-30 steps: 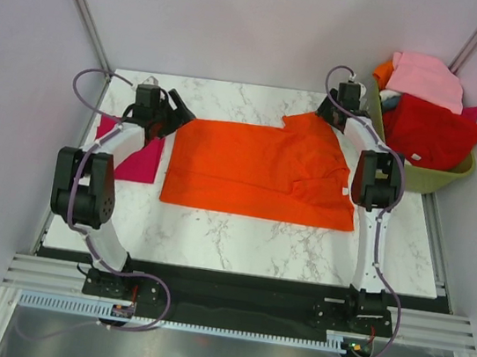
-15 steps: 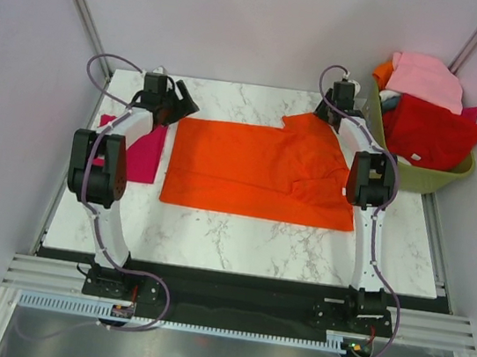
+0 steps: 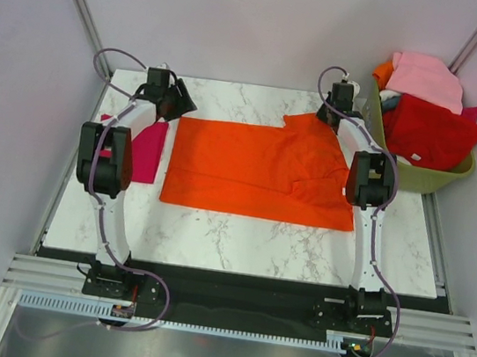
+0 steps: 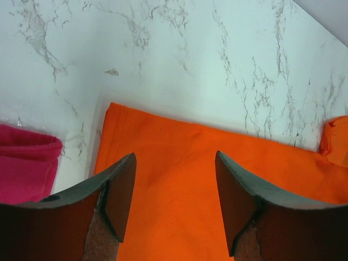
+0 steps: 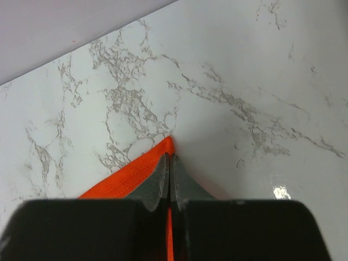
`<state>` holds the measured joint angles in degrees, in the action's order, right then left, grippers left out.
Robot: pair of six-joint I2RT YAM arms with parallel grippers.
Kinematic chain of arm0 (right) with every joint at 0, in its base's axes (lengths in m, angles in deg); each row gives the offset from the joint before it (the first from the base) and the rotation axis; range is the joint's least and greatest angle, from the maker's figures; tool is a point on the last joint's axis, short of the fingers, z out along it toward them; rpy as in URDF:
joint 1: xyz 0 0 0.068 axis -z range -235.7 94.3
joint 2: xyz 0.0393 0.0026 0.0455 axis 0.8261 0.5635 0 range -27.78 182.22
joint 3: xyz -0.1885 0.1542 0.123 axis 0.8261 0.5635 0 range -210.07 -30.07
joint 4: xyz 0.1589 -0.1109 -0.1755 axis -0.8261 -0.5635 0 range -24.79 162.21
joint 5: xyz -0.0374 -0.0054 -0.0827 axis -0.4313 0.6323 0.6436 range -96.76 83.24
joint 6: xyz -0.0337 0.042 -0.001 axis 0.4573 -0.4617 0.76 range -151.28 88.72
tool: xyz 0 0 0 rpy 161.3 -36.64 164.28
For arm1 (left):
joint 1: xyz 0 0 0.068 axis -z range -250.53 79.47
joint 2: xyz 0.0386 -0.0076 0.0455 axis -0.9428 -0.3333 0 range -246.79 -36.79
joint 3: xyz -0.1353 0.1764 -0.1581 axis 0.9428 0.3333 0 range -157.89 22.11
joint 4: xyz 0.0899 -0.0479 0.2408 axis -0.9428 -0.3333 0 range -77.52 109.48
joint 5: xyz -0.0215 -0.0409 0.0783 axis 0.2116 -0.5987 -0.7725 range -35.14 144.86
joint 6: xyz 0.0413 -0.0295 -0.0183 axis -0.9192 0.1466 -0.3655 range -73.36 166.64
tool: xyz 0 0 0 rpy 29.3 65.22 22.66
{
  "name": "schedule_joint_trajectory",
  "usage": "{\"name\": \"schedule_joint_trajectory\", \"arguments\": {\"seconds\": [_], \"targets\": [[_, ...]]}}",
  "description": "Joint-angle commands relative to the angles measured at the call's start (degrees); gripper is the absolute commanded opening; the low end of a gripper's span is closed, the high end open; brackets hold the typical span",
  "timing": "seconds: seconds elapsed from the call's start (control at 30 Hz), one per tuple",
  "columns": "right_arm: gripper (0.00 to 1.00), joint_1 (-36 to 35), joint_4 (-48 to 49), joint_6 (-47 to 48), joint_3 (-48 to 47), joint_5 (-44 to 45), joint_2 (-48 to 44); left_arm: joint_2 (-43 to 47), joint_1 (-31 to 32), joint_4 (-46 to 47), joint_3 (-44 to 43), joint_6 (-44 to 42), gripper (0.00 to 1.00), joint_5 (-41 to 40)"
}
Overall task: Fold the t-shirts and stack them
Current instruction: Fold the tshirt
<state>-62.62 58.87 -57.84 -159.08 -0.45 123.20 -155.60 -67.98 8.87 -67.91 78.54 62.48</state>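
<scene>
A bright orange t-shirt (image 3: 258, 168) lies spread flat across the middle of the marble table, with one sleeve folded in at the right. A crimson-magenta t-shirt (image 3: 144, 152) lies folded at the left edge, partly under the left arm. My left gripper (image 3: 182, 104) is open above the orange t-shirt's (image 4: 179, 179) far left corner, its fingers (image 4: 117, 190) straddling the cloth. The magenta t-shirt (image 4: 24, 163) lies to their left. My right gripper (image 3: 325, 115) is at the far right corner. In the right wrist view it (image 5: 170, 157) is shut on the orange hem (image 5: 130, 174).
A green basket (image 3: 434, 179) stands off the table's far right corner, holding pink (image 3: 426, 76) and red (image 3: 432, 130) clothes. Bare marble (image 3: 239, 236) runs along the near side of the table. Grey walls close in behind and on both sides.
My right gripper has shut on the orange t-shirt's far right corner. My left arm has moved slightly back to the far left corner, its jaws narrowing a little.
</scene>
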Motion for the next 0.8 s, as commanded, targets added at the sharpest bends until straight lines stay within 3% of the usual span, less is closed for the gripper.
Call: {"name": "schedule_joint_trajectory", "arguments": {"seconds": [0.0, 0.23, 0.53, 0.77], "targets": [[0.0, -0.2, -0.1, 0.3, 0.2, 1.9, -2.4, -3.3, -0.3, -2.0, -5.0, -2.7, 0.65, -0.1], [0.0, 0.0, 5.4, -0.1, 6.5, -1.2, -6.3, -7.9, -0.3, -4.6, -8.6, -1.6, 0.6, -2.6], [0.0, 0.3, 6.9, -0.6, 8.4, -2.4, -7.2, -10.9, -0.3, -5.6, -11.2, -1.0, 0.6, -11.2], [0.0, 0.4, 6.8, -0.4, 9.0, -2.6, -7.5, -13.1, -0.5, -7.0, -14.1, -0.1, 0.61, -11.6]]}}
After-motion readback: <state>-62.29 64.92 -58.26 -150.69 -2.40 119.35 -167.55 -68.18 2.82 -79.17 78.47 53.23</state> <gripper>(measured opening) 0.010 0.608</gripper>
